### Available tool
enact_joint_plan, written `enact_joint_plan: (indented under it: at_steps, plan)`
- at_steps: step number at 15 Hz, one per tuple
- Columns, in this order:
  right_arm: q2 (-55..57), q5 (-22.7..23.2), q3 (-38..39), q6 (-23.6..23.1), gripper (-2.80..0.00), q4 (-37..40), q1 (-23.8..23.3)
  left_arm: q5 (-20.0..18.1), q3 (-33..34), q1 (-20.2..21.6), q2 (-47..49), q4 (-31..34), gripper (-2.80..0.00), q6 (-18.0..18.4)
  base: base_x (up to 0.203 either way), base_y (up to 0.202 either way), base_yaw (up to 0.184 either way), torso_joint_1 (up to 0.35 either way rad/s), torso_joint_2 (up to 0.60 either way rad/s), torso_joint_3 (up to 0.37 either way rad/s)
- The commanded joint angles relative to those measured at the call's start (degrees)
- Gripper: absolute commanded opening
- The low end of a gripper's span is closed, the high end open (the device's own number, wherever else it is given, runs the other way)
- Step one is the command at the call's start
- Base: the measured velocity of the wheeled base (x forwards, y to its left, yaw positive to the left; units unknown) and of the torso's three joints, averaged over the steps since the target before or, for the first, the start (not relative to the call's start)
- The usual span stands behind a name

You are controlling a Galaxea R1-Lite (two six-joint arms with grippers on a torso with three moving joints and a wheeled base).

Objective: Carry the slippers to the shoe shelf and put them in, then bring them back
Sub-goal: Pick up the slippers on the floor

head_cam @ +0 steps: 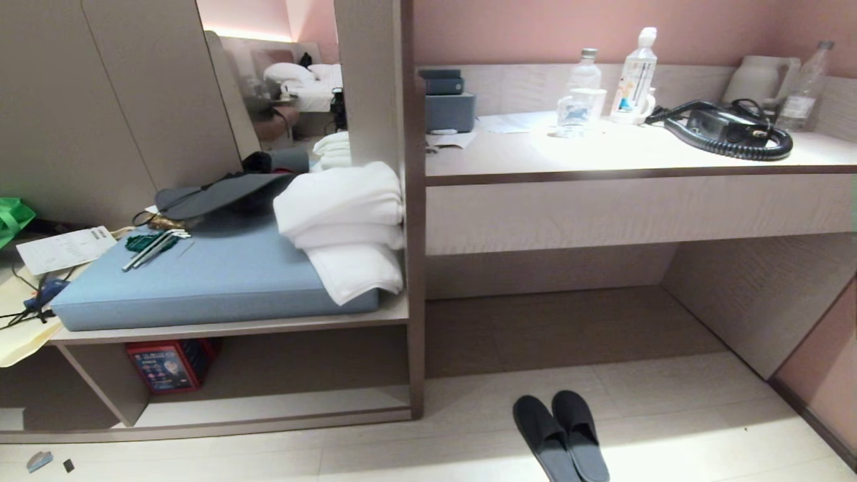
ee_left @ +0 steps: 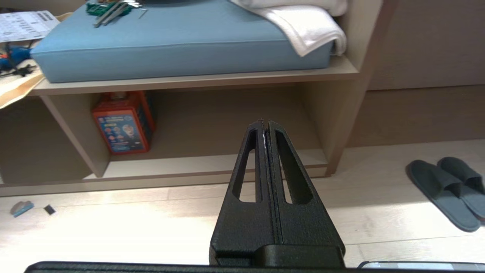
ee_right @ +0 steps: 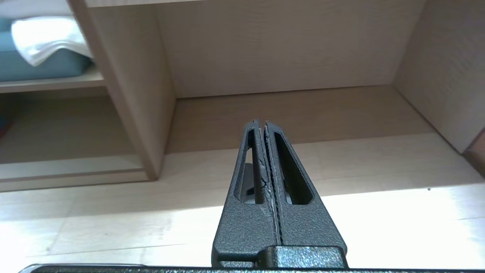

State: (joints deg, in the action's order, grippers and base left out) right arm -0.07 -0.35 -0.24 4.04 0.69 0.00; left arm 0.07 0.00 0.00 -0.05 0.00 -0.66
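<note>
1. The shoe shelf (head_cam: 268, 405), the low cubby under the bench with the blue cushion (head_cam: 221, 274), is seen at the left of the scene; its pale base board is bare across the middle and right, and only a red box (head_cam: 171, 365) stands at its far left, so the free stretch to the right of the box is judged the best landing place
2. The left gripper (ee_left: 264, 123) is held above the floor in front of that cubby, its jaws pressed together with nothing between them; the jaws would have to be parted before any pick is tried
3. The upright divider panel (head_cam: 415, 268) between cubby and desk recess is to be cleared during the carry, since it stands between the pick-up spot and the shelf
4. The slippers (head_cam: 561, 435) lie side by side on the pale floor, touching, near the robot and right of the divider, in front of the floorless desk recess (head_cam: 569, 328) and well apart from the shelf; nothing has been lifted, so the task is judged to be at its start
5. A grasp over the wide foot bands is judged soundest, as the flat soles offer little to pinch; being soft, the pair may sag or separate if caught at one edge
6. The right gripper (ee_right: 262, 123) faces the desk recess, likewise fully closed and empty, and seems the nearer arm to the slippers
</note>
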Motion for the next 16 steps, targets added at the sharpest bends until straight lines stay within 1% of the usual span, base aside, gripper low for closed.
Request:
enact_joint_plan:
  at_steps: [1, 9, 14, 16]
  plan:
    - [0.1, 0.0, 0.0, 0.0, -2.80, 0.0, 0.0, 0.0, 0.0, 0.0, 0.0, 0.0, -2.80, 0.0, 0.000, -0.197, 0.001, 0.001, 0.00, 0.002]
    - [0.1, 0.1, 0.0, 0.0, -2.80, 0.0, 0.0, 0.0, 0.0, 0.0, 0.0, 0.0, -2.80, 0.0, 0.000, -0.188, 0.003, 0.004, 0.00, 0.001]
    - [0.1, 0.0, 0.0, 0.0, -2.80, 0.0, 0.0, 0.1, 0.0, 0.0, 0.0, 0.0, -2.80, 0.0, 0.000, -0.015, 0.001, 0.001, 0.00, -0.006]
    - [0.1, 0.0, 0.0, 0.0, -2.80, 0.0, 0.0, 0.0, 0.0, 0.0, 0.0, 0.0, -2.80, 0.0, 0.000, 0.000, 0.000, 0.006, 0.00, -0.141]
